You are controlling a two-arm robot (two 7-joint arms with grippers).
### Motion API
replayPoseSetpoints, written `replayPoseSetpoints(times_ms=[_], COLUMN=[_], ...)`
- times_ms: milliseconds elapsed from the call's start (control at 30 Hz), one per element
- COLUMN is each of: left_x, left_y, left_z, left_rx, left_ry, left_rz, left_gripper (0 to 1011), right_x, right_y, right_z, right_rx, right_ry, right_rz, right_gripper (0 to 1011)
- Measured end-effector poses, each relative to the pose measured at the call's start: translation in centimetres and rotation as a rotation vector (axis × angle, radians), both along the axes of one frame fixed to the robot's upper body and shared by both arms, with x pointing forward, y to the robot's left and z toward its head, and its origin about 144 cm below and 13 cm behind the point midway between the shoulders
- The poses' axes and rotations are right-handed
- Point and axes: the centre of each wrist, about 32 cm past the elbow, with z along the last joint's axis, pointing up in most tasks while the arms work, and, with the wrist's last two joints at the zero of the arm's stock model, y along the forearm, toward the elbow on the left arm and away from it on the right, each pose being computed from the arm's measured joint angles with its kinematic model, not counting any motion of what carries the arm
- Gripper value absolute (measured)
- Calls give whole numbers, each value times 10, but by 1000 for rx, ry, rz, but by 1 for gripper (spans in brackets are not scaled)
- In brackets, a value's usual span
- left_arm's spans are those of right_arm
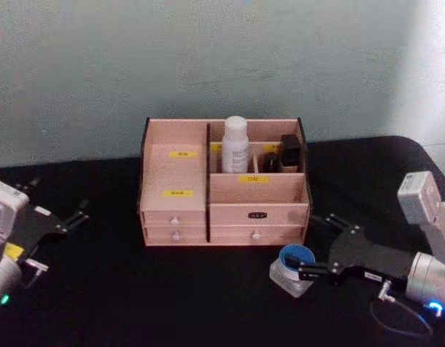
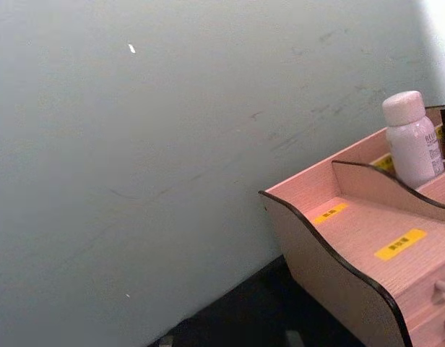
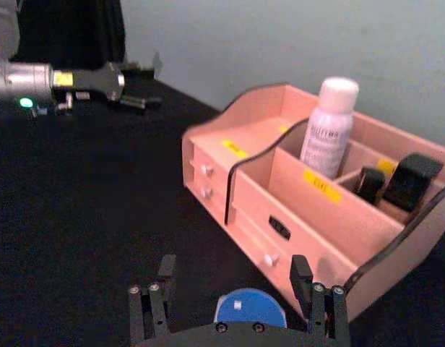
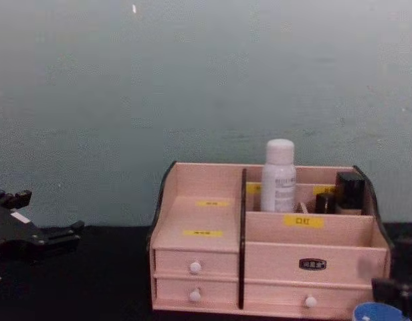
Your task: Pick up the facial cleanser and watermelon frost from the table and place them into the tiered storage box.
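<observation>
Right end effector [image 3: 232, 269], fingers apart, is above the watermelon frost [image 3: 249, 309]; an off-centre squeeze could topple it. Left end effector [image 3: 144, 88] idles, fingers spread.

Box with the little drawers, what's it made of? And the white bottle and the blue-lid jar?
The tiered storage box looks like pale matt wood: faint grain shows, with dark edges. The facial cleanser seems white plastic: smooth, even surface. The watermelon frost jar looks frosted, plastic or glass, I cannot tell which, with a blue plastic-looking lid. The right gripper is open above it.
</observation>
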Motion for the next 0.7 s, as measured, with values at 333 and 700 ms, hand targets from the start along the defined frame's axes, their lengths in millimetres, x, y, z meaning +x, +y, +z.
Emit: replayPoseSetpoints(times_ms=[333, 700], left_x=[0, 0], left_y=[0, 0], left_z=[0, 0], left_rx=[0, 0], left_ry=[0, 0], left_rz=[0, 0], left_gripper=[1001, 1001], right_x=[1, 8], right_y=[2, 6], right_z=[-11, -23], right_rx=[-61, -95], right_ry=[34, 59], right_rz=[-10, -37], right_gripper=[1000, 1000])
